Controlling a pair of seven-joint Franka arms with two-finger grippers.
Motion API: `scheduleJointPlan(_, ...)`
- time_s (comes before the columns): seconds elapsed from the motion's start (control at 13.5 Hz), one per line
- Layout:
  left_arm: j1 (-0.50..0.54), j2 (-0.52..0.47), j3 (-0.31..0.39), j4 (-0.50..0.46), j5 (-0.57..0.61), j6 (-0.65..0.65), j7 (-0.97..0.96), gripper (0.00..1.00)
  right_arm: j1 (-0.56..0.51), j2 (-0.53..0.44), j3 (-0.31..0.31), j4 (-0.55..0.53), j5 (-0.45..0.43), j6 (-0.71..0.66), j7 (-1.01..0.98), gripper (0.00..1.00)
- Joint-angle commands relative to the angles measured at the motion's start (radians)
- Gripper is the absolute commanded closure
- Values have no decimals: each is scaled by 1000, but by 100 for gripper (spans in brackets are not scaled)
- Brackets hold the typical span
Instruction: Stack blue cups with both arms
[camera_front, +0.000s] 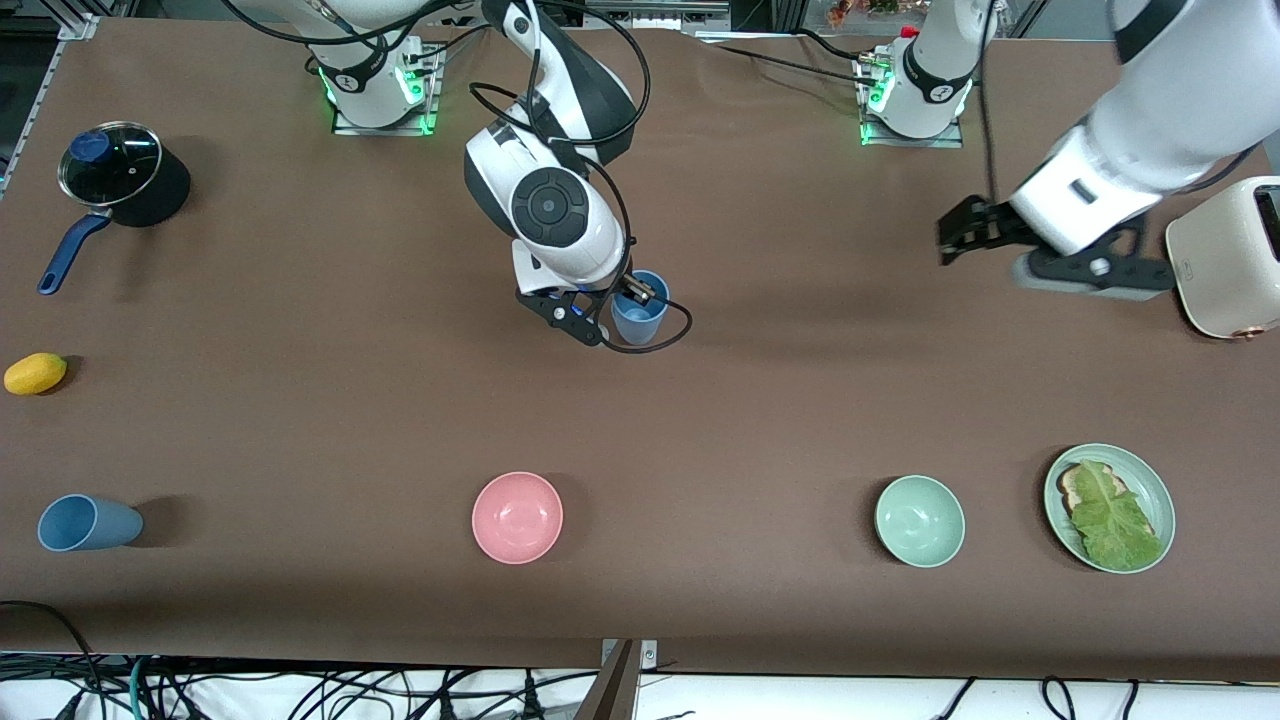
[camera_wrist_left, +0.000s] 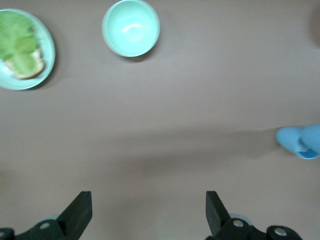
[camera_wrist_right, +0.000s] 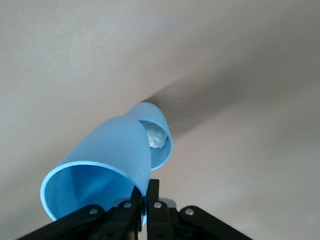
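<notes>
My right gripper (camera_front: 637, 292) is shut on the rim of a blue cup (camera_front: 640, 318) and holds it over the middle of the table. In the right wrist view the gripper (camera_wrist_right: 148, 192) pinches this tilted cup (camera_wrist_right: 105, 160) by its rim. A second blue cup (camera_wrist_right: 159, 137) shows just past the held cup's narrow end, with something white inside. Whether the two touch I cannot tell. A third, greyer blue cup (camera_front: 85, 523) lies on its side at the right arm's end, near the front camera. My left gripper (camera_front: 948, 238) (camera_wrist_left: 148, 202) is open and empty, up in the air beside the toaster.
A black pot with a glass lid (camera_front: 118, 172) and a yellow fruit (camera_front: 35, 373) sit at the right arm's end. A pink bowl (camera_front: 517, 517), a green bowl (camera_front: 920, 521) and a green plate (camera_front: 1150, 490) with toast and lettuce line the near edge. A cream toaster (camera_front: 1230, 260) stands at the left arm's end.
</notes>
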Motion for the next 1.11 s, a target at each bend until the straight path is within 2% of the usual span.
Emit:
scheduleJointPlan(0.0,57,-116,-13,-197,80,112,23,0,6,16,-5,36,28,-23,9,100)
scheduleJointPlan(0.07,95,-148,-13,-231,74,148,24,0,6,16,-5,36,28,-26,9,100)
scheduleJointPlan(0.3,110,-168,-25,-241,76,113,26,0,4,16,-5,35,28,-69,0,100)
scheduleJointPlan(0.96,91,-135,-30,-164,59,87,27,0,6,50,-5,36,25,-67,0,100)
scheduleJointPlan(1.04,91,-133,-30,-161,59,85,27,0,4,50,-5,36,25,-67,6,68)
